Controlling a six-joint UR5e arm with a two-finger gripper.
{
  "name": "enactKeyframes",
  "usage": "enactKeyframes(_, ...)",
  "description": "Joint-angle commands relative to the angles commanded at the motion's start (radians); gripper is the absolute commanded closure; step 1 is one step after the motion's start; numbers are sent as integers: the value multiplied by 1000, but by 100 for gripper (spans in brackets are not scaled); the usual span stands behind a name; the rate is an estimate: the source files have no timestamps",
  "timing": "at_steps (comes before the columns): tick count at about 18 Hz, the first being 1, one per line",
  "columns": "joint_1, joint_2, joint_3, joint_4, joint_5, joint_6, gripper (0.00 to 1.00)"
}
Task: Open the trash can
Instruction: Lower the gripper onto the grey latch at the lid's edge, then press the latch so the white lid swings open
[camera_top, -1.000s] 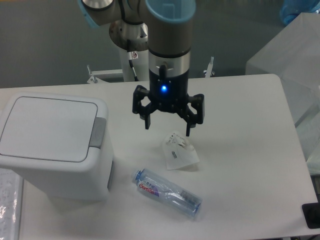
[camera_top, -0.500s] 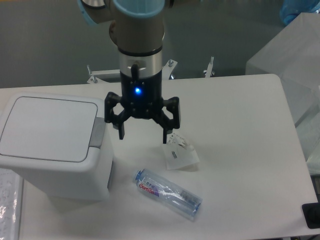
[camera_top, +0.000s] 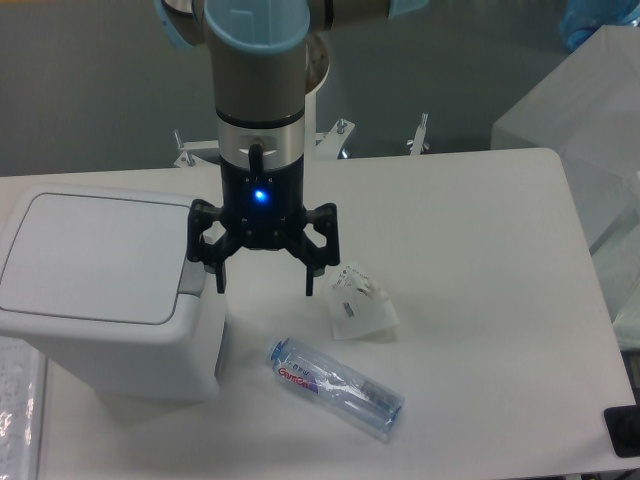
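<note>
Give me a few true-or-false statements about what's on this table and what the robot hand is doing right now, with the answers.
1. The trash can has its lid shut. True.
2. The gripper is holding the plastic bottle. False: its jaws are open and empty, and the bottle lies on the table.
3. The bottle is standing upright. False: it lies on its side.
4. A crumpled clear wrapper sits to the right of the gripper. True.
5. The gripper hangs over the far right end of the table. False: it is beside the trash can's right edge, near the grey button strip.
</note>
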Motion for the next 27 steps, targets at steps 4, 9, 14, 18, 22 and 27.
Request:
enactKeyframes(4,2,15,-28,0,0,-2,0)
enactKeyframes(9,0,20,-31,-2,-6,-2,0)
enactKeyframes(14,0,22,-40,-2,-21,-2,0)
enactKeyframes(18,-6,23,-46,-2,-21,-2,0)
enactKeyframes(22,-6,22,-48,-2,-34,-2,0)
enactKeyframes(27,-6,23,-61,0,-34,-2,0)
